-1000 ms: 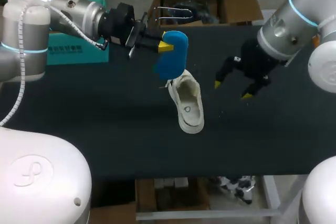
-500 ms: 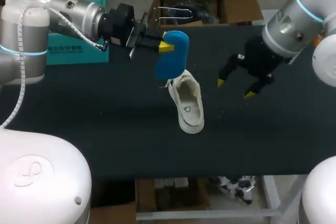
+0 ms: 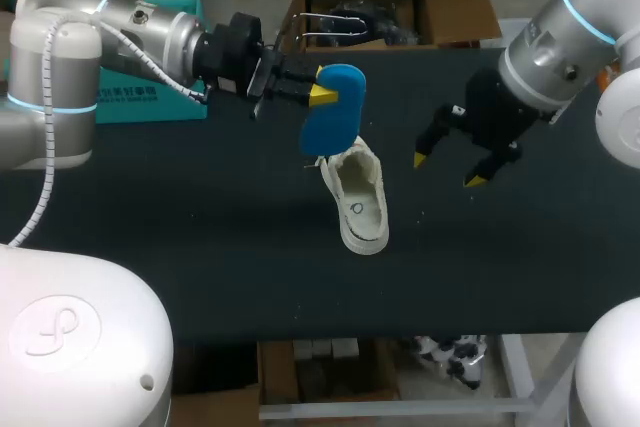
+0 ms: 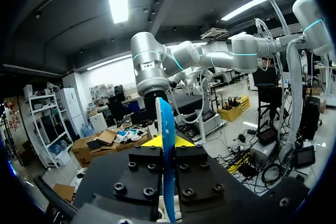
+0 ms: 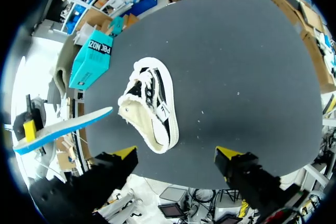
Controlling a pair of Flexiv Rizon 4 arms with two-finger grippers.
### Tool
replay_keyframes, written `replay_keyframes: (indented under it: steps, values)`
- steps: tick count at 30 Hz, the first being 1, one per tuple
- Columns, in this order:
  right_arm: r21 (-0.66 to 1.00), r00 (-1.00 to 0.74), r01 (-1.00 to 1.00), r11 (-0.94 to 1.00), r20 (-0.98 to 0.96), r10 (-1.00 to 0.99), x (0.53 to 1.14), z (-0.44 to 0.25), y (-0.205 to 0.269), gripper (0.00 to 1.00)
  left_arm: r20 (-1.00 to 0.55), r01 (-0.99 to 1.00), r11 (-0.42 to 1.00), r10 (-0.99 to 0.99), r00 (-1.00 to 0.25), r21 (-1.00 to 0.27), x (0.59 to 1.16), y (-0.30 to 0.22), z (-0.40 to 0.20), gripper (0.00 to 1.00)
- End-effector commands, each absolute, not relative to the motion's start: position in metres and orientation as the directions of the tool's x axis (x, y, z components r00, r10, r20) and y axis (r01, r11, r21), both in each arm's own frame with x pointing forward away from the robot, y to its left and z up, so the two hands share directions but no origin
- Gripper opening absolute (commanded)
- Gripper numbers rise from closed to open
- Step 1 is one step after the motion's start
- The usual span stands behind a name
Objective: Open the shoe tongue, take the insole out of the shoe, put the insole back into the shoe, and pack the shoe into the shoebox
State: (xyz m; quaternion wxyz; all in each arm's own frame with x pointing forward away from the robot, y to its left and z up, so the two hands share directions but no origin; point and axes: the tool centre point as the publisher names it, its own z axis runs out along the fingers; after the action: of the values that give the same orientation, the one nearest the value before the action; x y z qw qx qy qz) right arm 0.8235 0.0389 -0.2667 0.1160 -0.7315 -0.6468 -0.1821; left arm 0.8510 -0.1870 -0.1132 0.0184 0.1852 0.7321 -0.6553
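**Blue insole out of the shoe, clamped in the left gripper, drifting right over the toe**

- Teal shoebox [image 3: 150, 102] sits at the far-left edge of the table [image 3: 200, 247], partly hidden behind the left arm. Can't tell whether it is open.
- Left gripper [image 3: 322, 97] grips the insole [image 3: 335, 122] by its top end. The left wrist view shows the sheet edge-on between both yellow tips.
- Change over the last second: the left arm pushes a little further right, and the insole goes with it. It now hangs roughly upright, in the air, with its lower end above the toe end of the shoe [image 3: 358, 202].
- The shoe stays put mid-table, opening up and empty inside. The right wrist view shows the laces loose and the mouth spread.
- Right gripper [image 3: 445, 170] hovers just right of the shoe, fingers spread wide, holding nothing. It backs off slightly up and right early in that second, then holds position.

Read: tongue-open and insole-out look done, and this looks like the start of reinsertion. The next move likely needs the insole tipped toe-first into the mouth. The free shoe may skid unless the right gripper pins it. Boxing is not yet started.
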Motion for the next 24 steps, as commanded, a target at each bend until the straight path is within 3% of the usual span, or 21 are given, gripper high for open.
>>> replay_keyframes:
  steps: [1,15,24]
  values:
    - [0.089,0.103,0.984,-0.157,0.44,0.892,0.817,-0.276,0.035,1.0,-0.259,0.279,0.077,0.204,-0.944,-0.957,0.848,-0.191,-0.113,0.0]
    - [0.102,0.096,0.982,-0.158,0.448,0.889,0.819,-0.277,0.033,1.0,-0.189,0.201,0.066,0.164,-0.968,-0.977,0.855,-0.194,-0.111,0.0]
    - [0.102,0.096,0.982,-0.158,0.448,0.889,0.819,-0.277,0.033,1.0,-0.048,0.05,0.023,0.107,-0.993,-0.998,0.829,-0.211,-0.117,0.0]
